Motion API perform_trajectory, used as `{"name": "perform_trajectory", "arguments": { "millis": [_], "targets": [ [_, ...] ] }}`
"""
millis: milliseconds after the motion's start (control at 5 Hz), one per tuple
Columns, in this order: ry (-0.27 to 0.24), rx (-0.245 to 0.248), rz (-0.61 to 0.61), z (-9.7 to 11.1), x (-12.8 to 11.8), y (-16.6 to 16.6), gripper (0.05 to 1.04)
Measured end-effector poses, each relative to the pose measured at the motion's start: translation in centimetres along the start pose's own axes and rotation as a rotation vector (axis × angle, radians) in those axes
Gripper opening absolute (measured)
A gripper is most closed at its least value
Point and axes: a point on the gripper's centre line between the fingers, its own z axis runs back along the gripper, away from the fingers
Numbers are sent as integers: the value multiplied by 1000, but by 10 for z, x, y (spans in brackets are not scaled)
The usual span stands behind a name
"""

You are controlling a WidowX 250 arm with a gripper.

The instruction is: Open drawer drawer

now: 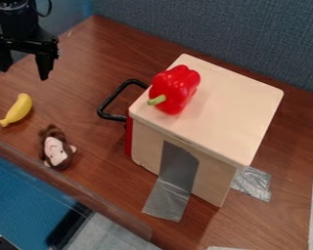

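The black gripper point(25, 69) hangs at the upper left, its two fingers spread apart with nothing between them. It is left of the wooden drawer box point(214, 107) and apart from it. A black loop handle point(111, 101) sticks out from the box's left side, where a narrow strip of the red drawer front point(128, 136) shows. The drawer front sits against the box and looks closed. Grey tape holds the box to the table.
A red bell pepper point(175, 89) lies on top of the box. Left of the box are a yellow banana point(16, 110) and a brown monkey head toy point(55, 148), near the table's edge point(74, 195). A blue-grey partition point(231, 34) stands behind.
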Motion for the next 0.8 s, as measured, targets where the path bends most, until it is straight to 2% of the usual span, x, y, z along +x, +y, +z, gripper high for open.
{"name": "perform_trajectory", "arguments": {
  "millis": [200, 400, 800],
  "targets": [
    [26, -10, 4, -7, -4, -2, 999],
    [37, -80, -52, -5, -1, -41, 999],
    [29, -170, -116, 2, 2, -97, 999]
  ]
}}
